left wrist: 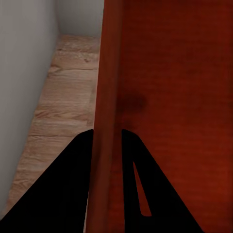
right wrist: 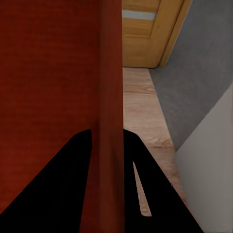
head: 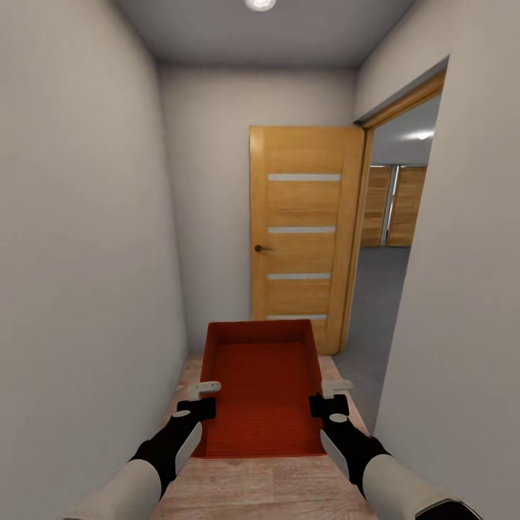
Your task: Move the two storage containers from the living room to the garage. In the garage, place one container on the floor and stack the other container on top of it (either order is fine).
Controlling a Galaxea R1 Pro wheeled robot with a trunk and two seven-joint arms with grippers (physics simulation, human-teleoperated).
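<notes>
The left gripper (head: 199, 398) is clamped on the left long wall of the storage container (head: 261, 390), and the right gripper (head: 333, 396) is clamped on the opposite long wall; in each wrist view the thin orange-red wall runs straight up between the two dark fingers, one finger inside the bin and one outside. The container therefore hangs between the two grippers, carried level and clear of the ground, with its open top up and its ribbed inside showing. Its long axis points straight ahead, away from the trunk, so each gripper holds a long side near the nearer end and most of the bin reaches forward beyond them. Neither arm is nearer than the other; the hold is even on both sides. Below the grippers lies a light wood-plank floor (head: 274, 491), a narrow strip hemmed by a pale wall (head: 79, 253) close on the left and another close on the right. Ahead and to the right of the right gripper an open doorway (head: 386, 238) gives onto a dark grey floor (head: 375, 303), probably the garage, with its wooden door (head: 307, 227) swung back against the end wall. The coming move looks like a turn to the right through that opening, with the bin's far corner passing closest to the door frame.
</notes>
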